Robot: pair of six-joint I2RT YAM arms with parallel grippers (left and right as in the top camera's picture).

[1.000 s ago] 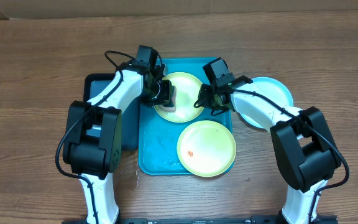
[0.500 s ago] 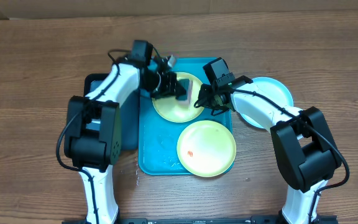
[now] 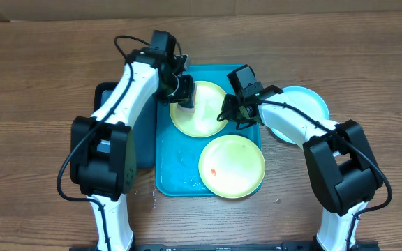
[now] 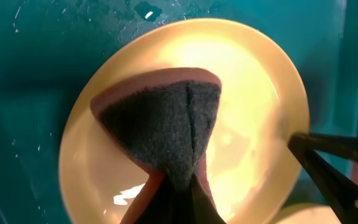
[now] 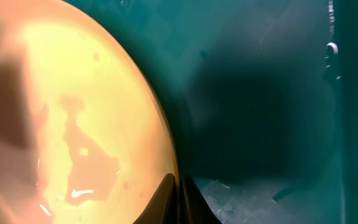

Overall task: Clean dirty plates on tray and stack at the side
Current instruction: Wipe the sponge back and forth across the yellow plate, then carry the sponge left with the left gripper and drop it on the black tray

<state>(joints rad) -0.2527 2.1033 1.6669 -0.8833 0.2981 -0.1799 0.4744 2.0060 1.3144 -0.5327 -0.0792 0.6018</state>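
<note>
Overhead, I see my left gripper (image 3: 184, 96) clamped on a sponge (image 4: 166, 124) lifted just above the far yellow-green plate (image 3: 204, 118) in the tray (image 3: 175, 164). My right gripper (image 3: 227, 111) pinches that plate's right rim; the light blue plate (image 3: 307, 104) sits outside, right of the tray.

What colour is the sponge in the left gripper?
The sponge has a dark grey scouring face on a pinkish-red body, clearest in the left wrist view.

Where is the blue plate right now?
In the overhead view, the round light blue plastic plate sits on the wooden table just beyond the right edge of the bright turquoise rectangular tray, partly under the right arm.
</note>
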